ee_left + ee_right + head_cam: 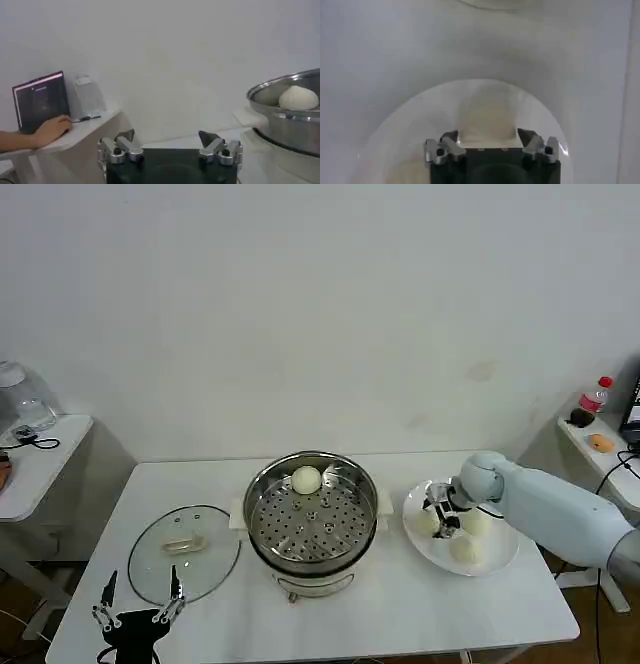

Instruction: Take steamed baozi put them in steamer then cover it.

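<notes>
Spread wide and idle, the left gripper point(138, 602) waits at the table's near edge beside the cover point(184, 549). Farther off, the right gripper point(441, 515) pinches a soft, light baozi point(486, 117) on the plate point(500, 559); squeeze its sides gently. One bun point(306, 480) sits in the steamer point(312, 519).

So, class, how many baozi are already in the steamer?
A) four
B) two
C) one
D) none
C: a single baozi sits on the perforated tray at the far side of the steamer; the other buns are on the plate, where the right gripper is.
</notes>
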Robot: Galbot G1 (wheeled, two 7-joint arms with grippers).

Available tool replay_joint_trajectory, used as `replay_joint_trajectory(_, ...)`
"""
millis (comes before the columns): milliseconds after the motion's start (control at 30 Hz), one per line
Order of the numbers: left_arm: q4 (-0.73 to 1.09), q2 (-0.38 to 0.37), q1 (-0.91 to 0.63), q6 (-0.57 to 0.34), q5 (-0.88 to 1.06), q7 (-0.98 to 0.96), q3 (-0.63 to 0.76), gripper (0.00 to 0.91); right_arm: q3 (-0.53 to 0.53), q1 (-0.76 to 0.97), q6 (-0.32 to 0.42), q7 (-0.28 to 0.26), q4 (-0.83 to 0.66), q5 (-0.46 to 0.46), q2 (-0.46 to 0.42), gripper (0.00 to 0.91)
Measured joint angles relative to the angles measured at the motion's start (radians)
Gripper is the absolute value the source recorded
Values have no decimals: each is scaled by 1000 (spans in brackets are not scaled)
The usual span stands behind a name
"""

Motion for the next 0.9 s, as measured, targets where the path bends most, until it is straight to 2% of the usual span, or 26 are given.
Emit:
replay_joint_trajectory(267, -3, 0, 1, 0, 0, -1, 0, 907, 3, 21, -7, -14, 18, 8, -12, 655)
replay_joint_trajectory(533, 0, 8, -9, 3, -4, -1, -3, 907, -40, 131, -22, -34, 88, 47, -71, 665)
replay_joint_trajectory(900, 21, 24, -33, 6, -6, 1, -5, 907, -202, 453, -77, -33, 250, 207, -110, 675)
